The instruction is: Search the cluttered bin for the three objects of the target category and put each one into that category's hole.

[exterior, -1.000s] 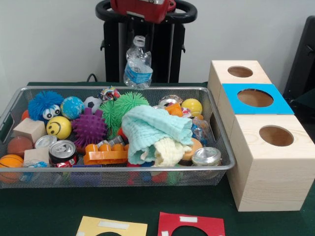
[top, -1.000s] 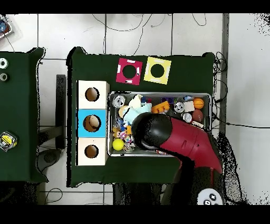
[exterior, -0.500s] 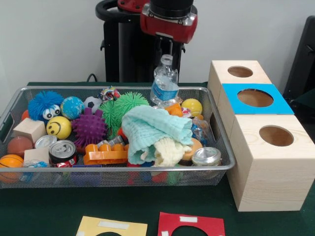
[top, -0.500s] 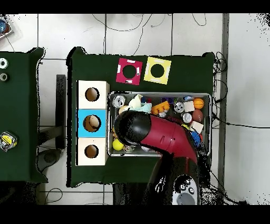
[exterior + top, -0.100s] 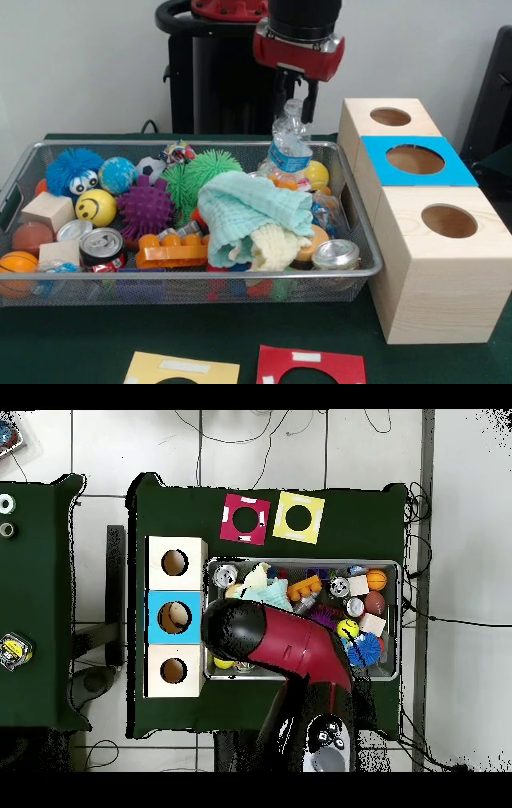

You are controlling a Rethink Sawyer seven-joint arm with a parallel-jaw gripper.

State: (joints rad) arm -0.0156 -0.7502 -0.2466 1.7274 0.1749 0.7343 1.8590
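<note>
Water bottle (image 5: 289,146) carried nearer boxes (image 5: 416,188).

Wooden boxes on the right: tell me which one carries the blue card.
The middle box: a blue card frames its hole, while the boxes either side show bare wood.

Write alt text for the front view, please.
The end effector holds a clear water bottle by its neck above the right end of a wire bin cluttered with toys, beside three wooden boxes with holes on top.
</note>
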